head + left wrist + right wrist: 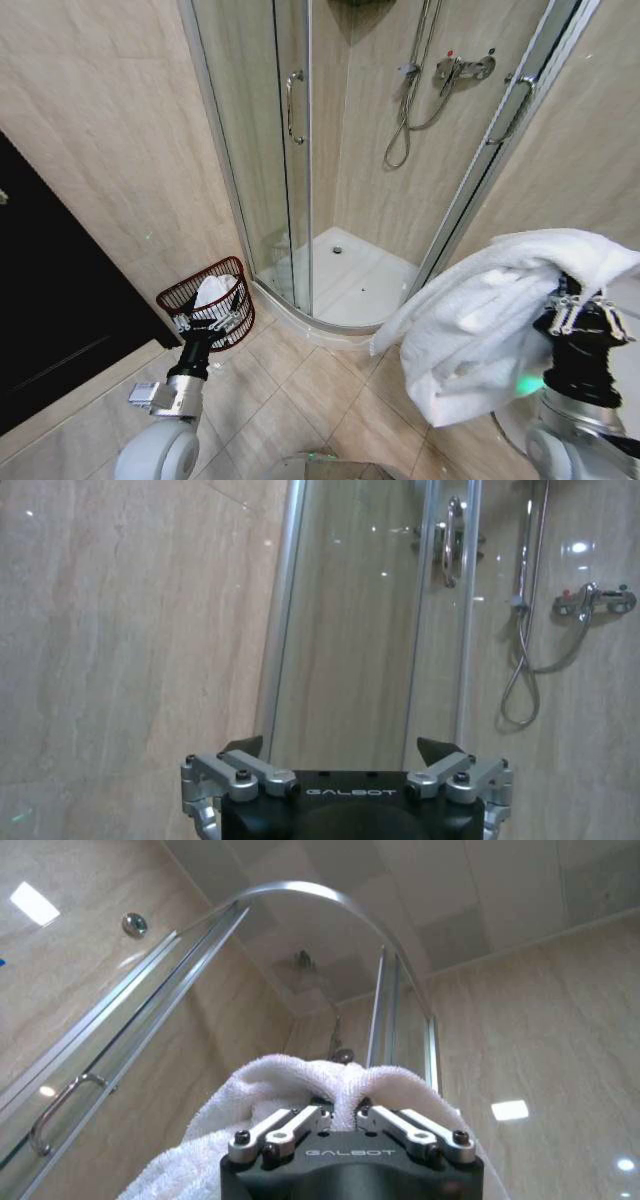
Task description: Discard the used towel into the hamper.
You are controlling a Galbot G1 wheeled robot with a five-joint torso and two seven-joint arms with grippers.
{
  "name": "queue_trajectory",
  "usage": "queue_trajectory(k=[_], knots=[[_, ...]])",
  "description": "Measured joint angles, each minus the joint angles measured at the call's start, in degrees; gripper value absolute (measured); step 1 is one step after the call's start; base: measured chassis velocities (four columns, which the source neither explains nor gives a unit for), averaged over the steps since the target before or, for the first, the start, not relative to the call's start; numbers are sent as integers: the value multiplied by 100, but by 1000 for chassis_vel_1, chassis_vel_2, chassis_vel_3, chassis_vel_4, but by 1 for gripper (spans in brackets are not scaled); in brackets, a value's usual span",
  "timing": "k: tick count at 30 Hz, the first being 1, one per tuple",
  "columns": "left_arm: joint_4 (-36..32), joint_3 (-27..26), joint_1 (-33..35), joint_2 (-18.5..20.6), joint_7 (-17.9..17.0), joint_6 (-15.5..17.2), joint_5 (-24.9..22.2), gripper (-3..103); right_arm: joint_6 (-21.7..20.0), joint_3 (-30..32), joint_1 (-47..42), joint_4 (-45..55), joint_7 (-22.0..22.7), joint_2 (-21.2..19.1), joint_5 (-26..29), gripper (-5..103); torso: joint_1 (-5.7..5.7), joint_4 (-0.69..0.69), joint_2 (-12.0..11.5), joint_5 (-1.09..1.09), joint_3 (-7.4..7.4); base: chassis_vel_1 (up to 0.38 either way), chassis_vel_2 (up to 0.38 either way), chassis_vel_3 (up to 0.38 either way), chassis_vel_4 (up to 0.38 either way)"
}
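While the right gripper (345, 1111) is pinching the towel (490, 320) at right, the hamper (205, 300) is sitting far left beside the open-fingered left gripper (340, 750).

Bright, even indoor light; glare spots on glossy tiles (510, 1110).

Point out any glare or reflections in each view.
Head view: little glare, faint sheen on the shower glass. Left wrist view: bright spots on the glass door and wall tile. Right wrist view: lamp reflections on the tiles beside the towel.
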Motion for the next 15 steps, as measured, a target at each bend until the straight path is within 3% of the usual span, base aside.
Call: queue_trajectory(k=[15], knots=[[0,0,0,0,0,0,0,100,-72,10,4,183,0,-18,86,9,108,0,266,0,159,0,0,0,0]])
